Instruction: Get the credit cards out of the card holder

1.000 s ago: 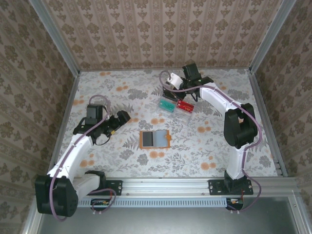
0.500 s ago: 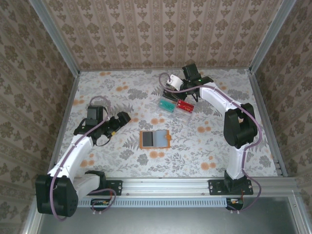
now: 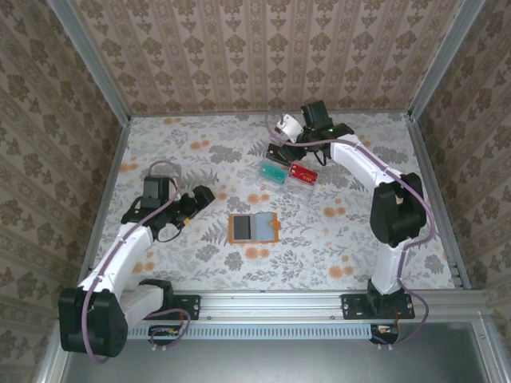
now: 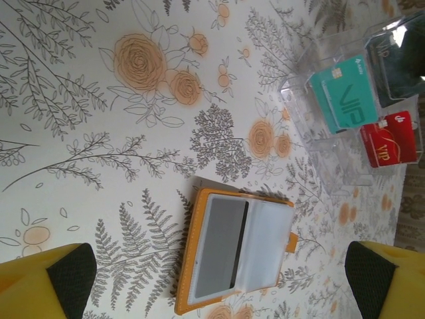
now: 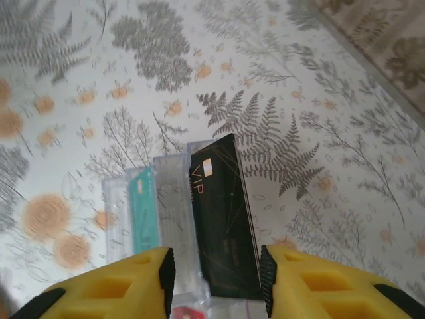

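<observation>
Left gripper (image 3: 200, 196): yellow fingers spread wide with nothing between them, left of centre in the top view.
Right gripper (image 5: 216, 279): fingers apart, nothing between them.
Orange booklet-style card holder (image 3: 253, 227): lies open at centre, clear pockets up.
Clear plastic tray (image 4: 339, 169): upper middle, holding the black card, a teal-green card (image 4: 342, 100) and a red card (image 4: 392, 139).
</observation>
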